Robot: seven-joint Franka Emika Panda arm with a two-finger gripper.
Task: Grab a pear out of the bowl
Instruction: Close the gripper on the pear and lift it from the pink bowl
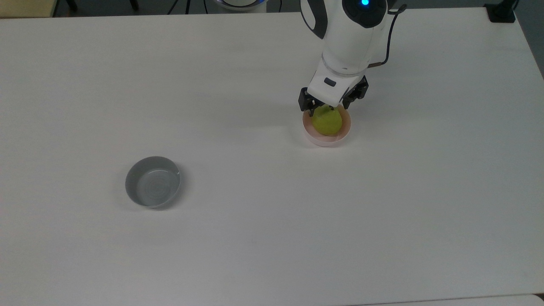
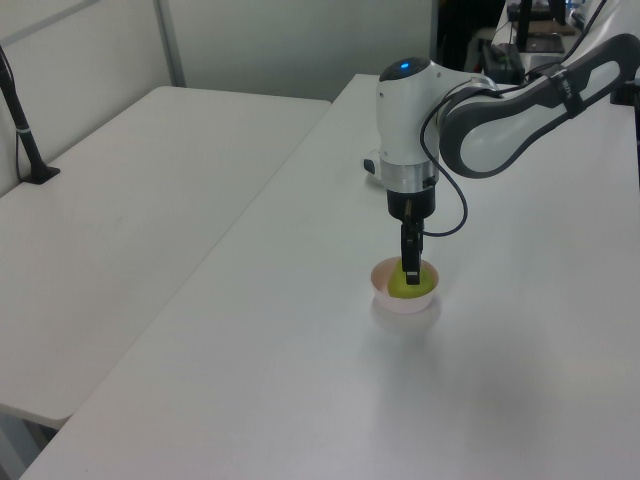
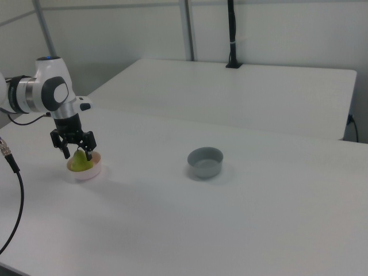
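A white robot arm lowers its gripper (image 1: 326, 109) over the pear (image 1: 327, 121), which sits in the pale pink bowl (image 1: 324, 139) on a white table (image 1: 272, 221); the jaws stand wide, one black finger on either side of the fruit's upper part, not yet closed on it. In the right view the fingers (image 3: 65, 152) straddle the pear (image 3: 80, 164) just above the bowl (image 3: 86, 173). A grey bowl (image 1: 153, 182) stands well apart, toward the top view's lower left.
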